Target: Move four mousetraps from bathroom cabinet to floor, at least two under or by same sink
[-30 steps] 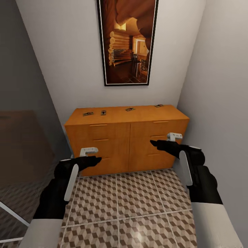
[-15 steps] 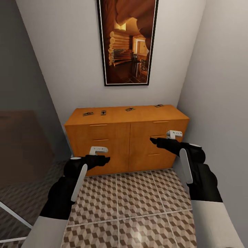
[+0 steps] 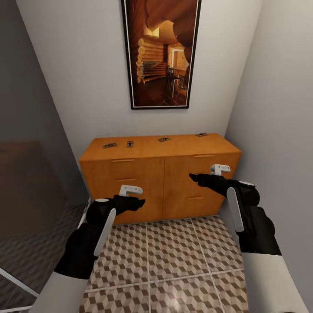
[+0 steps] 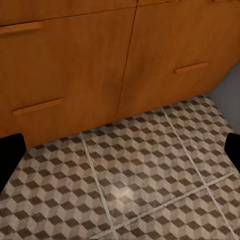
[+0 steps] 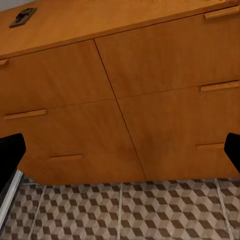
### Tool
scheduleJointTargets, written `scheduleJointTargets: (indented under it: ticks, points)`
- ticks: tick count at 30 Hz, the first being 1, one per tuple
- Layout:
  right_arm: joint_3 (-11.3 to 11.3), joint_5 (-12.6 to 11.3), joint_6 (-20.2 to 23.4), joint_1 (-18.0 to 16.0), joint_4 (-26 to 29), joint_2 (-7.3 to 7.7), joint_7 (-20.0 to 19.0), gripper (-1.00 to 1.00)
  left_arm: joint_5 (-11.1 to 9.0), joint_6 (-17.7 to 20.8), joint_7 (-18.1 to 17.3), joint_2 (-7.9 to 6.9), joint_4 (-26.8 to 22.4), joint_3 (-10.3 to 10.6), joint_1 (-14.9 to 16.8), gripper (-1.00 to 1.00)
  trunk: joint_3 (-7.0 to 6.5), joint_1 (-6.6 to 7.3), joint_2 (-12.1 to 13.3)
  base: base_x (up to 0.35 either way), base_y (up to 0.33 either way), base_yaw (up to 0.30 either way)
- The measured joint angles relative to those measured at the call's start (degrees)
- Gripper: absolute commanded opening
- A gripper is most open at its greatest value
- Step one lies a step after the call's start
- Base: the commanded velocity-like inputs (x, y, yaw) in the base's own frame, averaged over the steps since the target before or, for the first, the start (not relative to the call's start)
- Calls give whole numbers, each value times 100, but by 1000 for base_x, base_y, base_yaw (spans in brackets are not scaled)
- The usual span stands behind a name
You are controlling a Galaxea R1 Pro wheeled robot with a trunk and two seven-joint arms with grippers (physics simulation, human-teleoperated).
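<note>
The cabinet (image 3: 160, 174) stands against the back wall under a framed picture (image 3: 161, 52), in a narrow alcove. 4 mousetraps lie on its flat top, spread in a row: 1 (image 3: 110, 145) at the left end, 1 (image 3: 130, 143) just beside it, 1 (image 3: 164, 139) near the middle and 1 (image 3: 201, 134) toward the right end. The bathroom floor (image 3: 174, 256) stretches in front. The left tool (image 3: 138, 202) and the right tool (image 3: 194, 177) both hover before the drawer fronts, fingers spread wide and holding nothing.
</note>
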State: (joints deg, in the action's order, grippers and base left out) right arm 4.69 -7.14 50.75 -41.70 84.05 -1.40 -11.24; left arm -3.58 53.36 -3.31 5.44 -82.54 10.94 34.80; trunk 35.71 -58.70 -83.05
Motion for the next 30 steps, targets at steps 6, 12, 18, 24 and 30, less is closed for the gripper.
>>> scheduleJointTargets:
  ticks: [6, 12, 18, 24, 30]
  points:
    - [27, 3, -39, 0, 0, 20, -18, 100, 9, -116, 22, -71, 9, -223, 10, 100, 0, 1, 0, 313, 0, 0]
    - [17, 5, -60, 0, -5, 12, -22, 100, 1, -248, -6, -106, 15, -817, 13, 100, 0, 1, 0, 334, 0, 0]
    - [-2, 6, -67, 0, -5, 0, -23, 100, -6, -275, -35, -117, 14, -966, 14, 100, 0, 1, 0, 336, 0, 0]
    - [7, 7, -69, 0, 1, 11, -29, 100, -10, -283, -80, -117, 4, -1008, 14, 100, 0, -1, 0, 211, 0, 0]
    - [27, 7, -69, 0, 6, 35, -37, 100, -11, -284, -94, -118, -1, -1012, 14, 100, 0, -2, 0, 58, 0, 0]
